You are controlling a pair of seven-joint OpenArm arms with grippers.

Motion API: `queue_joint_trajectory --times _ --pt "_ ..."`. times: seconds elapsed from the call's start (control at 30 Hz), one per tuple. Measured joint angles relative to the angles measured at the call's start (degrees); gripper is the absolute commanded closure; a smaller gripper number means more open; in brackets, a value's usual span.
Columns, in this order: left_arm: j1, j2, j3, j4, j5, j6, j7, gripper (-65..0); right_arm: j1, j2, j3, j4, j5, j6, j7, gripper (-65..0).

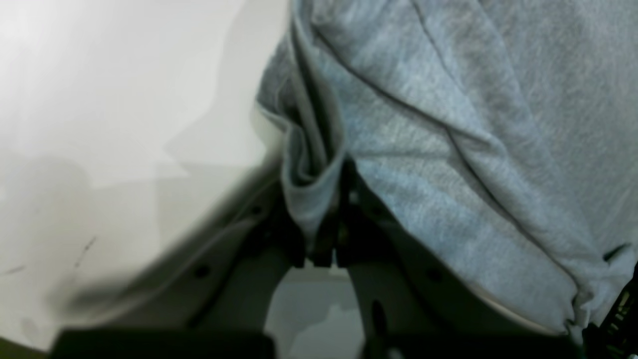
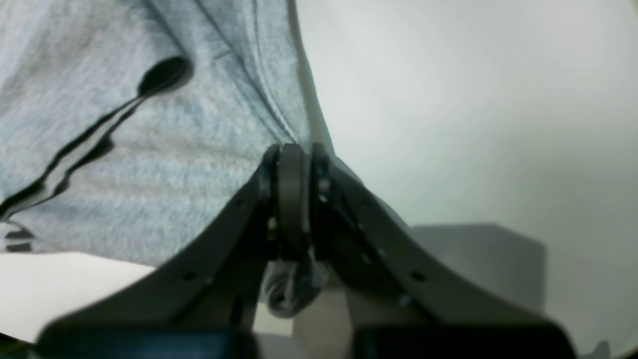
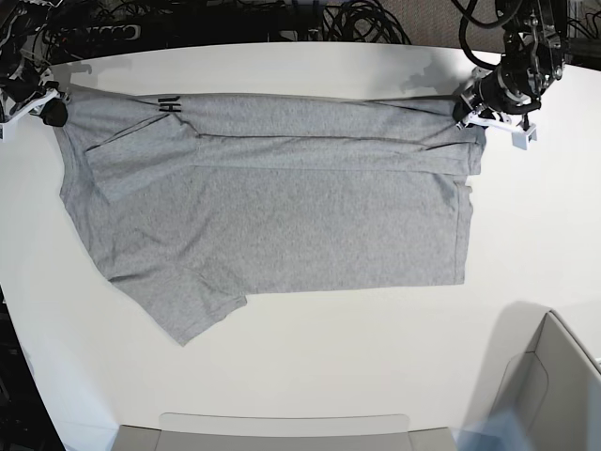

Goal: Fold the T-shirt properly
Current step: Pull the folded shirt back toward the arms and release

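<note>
The heather-grey T-shirt (image 3: pixel 282 207) lies spread across the white table (image 3: pixel 376 357), plain side up. Its far edge is folded over, and a bit of black lettering (image 3: pixel 169 103) shows there. In the base view my left gripper (image 3: pixel 463 113) is at the shirt's far right corner and my right gripper (image 3: pixel 53 113) at its far left corner. The left wrist view shows the left gripper (image 1: pixel 326 239) shut on a bunched fold of the T-shirt (image 1: pixel 448 99). Seen from the right wrist, the right gripper (image 2: pixel 294 199) is shut on the edge of the T-shirt (image 2: pixel 149 149).
Dark cables (image 3: pixel 282 19) run behind the table's far edge. A grey bin (image 3: pixel 549 385) stands at the near right corner. A grey tray edge (image 3: pixel 282 427) lies along the near side.
</note>
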Motion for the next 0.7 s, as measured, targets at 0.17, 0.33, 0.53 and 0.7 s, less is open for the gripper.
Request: queue_joint_trajectory --times 0.17,0.33,0.53,0.7 --pt "2.36 -0.81 0.00 0.55 -0.55 -0.33 -0.22 -1.0 -1.38 0.55 -0.13 0.22 0.63 -0.02 0.09 0.0" --pt "4.79 -0.81 0.00 0.81 -0.98 -0.72 -1.33 -1.0 -2.75 0.61 -0.09 0.31 0.83 0.00 0.74 0.0" --pt "6.91 -1.33 0.00 0.96 -1.05 -0.79 -1.49 -1.0 -2.78 0.61 -0.07 0.31 0.76 -0.02 0.74 0.0" --pt "8.24 -2.05 0.00 1.07 -1.57 -1.14 -1.70 -1.1 -3.39 0.52 -0.07 1.40 0.61 0.00 0.42 0.0"
